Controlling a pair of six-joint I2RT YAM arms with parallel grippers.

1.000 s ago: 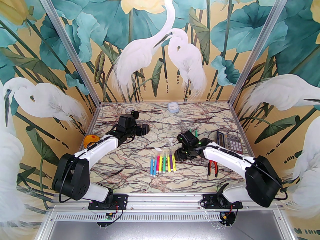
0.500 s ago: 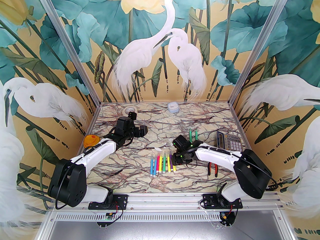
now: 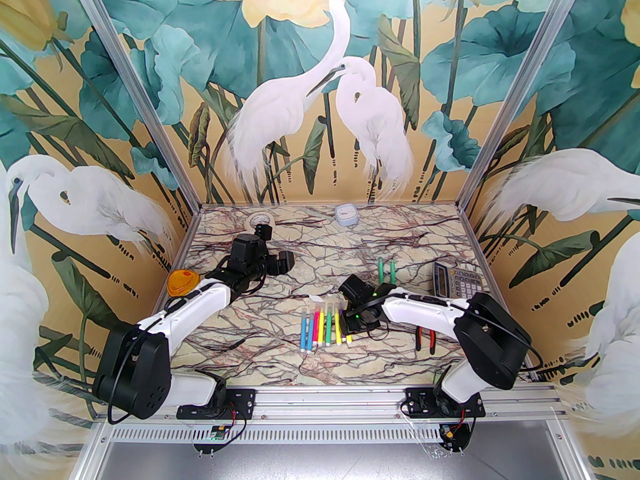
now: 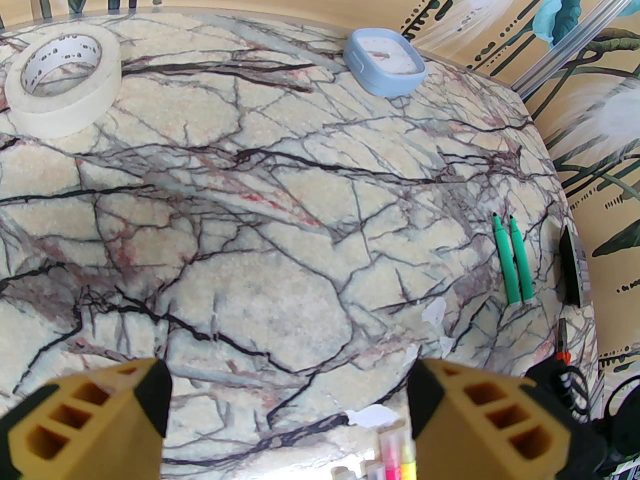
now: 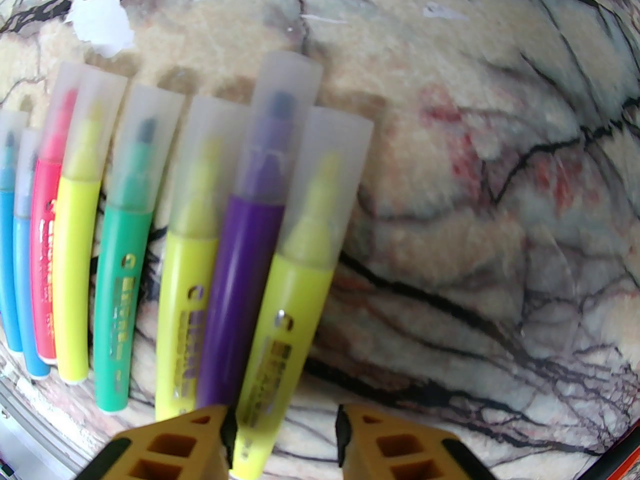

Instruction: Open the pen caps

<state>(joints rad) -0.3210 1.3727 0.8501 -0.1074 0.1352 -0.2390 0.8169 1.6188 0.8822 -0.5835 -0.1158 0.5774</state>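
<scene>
The right gripper hangs low over the right end of the marker row, its jaws narrowed but not closed. The tail of the rightmost yellow marker lies between the two tan fingers, close against the left one with clear space on the right. Whether that left pad actually touches the barrel is hard to judge at this angle. The left gripper is poised above the table farther back and to the left, jaws wide, nothing between them.

The pen caps are frosted, and all are seated on the far ends of eight markers lying side by side near the table's middle: two blue, pink, yellow, green, yellow, purple, yellow. The purple one's cap reaches farthest back.

The table is a cream marble-look surface laced with black and reddish veins. Small whitish scraps lie just beyond the row. Two green pens lie parallel toward the right, bare tips pointing at the back wall, near a calculator. Red-handled pliers lie by the right arm. A tape roll and a pale blue square timer sit along the back edge, and an orange dome sits at the left edge. Three walls painted with white egrets, teal leaves and pale yellow blooms on tan close the cell, joined by aluminium posts.
</scene>
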